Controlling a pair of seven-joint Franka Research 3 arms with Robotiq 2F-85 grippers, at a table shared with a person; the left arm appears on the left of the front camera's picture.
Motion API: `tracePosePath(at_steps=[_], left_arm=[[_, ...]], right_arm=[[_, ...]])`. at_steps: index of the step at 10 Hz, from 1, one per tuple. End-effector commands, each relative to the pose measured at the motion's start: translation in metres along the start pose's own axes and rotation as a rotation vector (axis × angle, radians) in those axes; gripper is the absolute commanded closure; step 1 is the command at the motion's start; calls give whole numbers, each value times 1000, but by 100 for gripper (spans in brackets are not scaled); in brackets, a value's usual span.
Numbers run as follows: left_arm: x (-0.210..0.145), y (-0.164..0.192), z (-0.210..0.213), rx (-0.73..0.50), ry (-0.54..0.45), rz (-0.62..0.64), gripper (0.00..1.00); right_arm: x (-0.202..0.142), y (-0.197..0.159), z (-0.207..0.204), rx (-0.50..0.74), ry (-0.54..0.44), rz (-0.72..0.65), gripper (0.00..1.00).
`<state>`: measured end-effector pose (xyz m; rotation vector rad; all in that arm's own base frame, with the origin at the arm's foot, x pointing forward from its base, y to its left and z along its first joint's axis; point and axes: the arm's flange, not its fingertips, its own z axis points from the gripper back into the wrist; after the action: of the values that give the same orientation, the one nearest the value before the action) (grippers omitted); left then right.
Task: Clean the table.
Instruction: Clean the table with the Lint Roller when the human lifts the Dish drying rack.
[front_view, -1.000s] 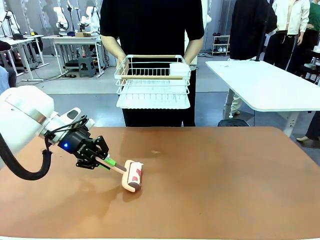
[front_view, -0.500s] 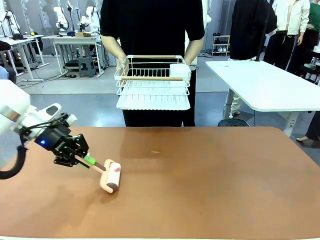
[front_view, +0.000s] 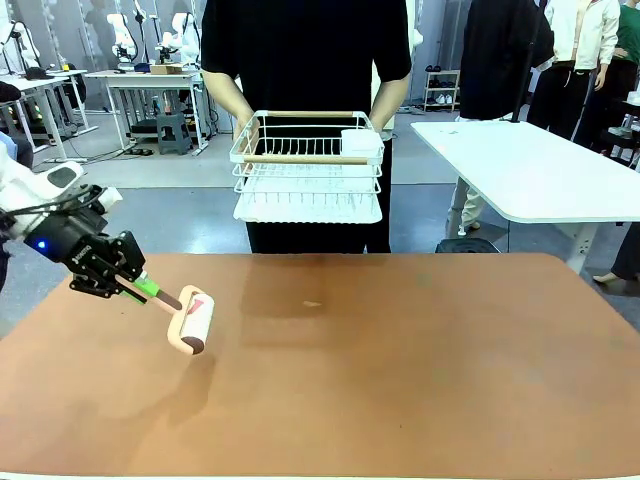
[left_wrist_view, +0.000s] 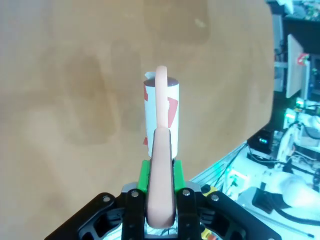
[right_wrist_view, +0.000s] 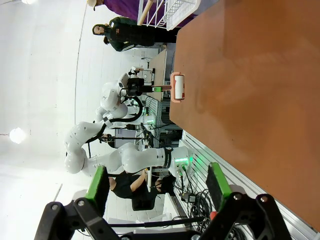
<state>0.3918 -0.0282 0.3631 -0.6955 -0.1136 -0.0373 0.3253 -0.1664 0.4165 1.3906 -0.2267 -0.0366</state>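
front view: left gripper (front_view: 140, 287) sits over the left end of the table (front_view: 400, 370), a wide reddish-brown top w/ rounded corners; the top runs from under the gripper far off to its right; jaws are clamped on the pink handle of a lint roller (front_view: 192, 322); the roller head sticks out just past the fingertips, angled down toward the top, white sheet w/ red marks; can't tell if the head touches the top.

left wrist view: left gripper (left_wrist_view: 161, 186) w/ green pads (left_wrist_view: 143, 176) pressed on either side of the handle; lint roller (left_wrist_view: 161, 112) straight ahead of the fingertips; bare table (left_wrist_view: 75, 100) behind it.

right wrist view: right gripper (right_wrist_view: 157, 185) has jaws spread wide, nothing between them; table (right_wrist_view: 250, 75) lies ahead of it, well apart; lint roller (right_wrist_view: 178, 86) far ahead, near the table's edge.

beyond the table, well apart from the left gripper, a person (front_view: 305, 50) in black holds a white wire rack (front_view: 308, 165) w/ both hands, clear of the top; a white-topped table (front_view: 530, 170) stands farther right.
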Motion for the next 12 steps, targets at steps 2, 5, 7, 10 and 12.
tracePosePath(at_steps=[2, 5, 7, 10, 12], left_arm=[[-7, -12, 20, 16, 61, 5, 79], [-9, -33, 54, 145, 63, -45, 79], [-6, -48, 77, 241, 62, -45, 79], [10, -75, 101, 368, 13, -58, 79], [18, -85, 103, 394, -3, -64, 79]], right_arm=[[-1, 2, 0, 4, 0, 5, 0], [-1, 2, 0, 4, 0, 5, 0], [-1, 2, 0, 4, 0, 5, 0], [-1, 2, 0, 4, 0, 5, 0], [-1, 2, 0, 4, 0, 5, 0]])
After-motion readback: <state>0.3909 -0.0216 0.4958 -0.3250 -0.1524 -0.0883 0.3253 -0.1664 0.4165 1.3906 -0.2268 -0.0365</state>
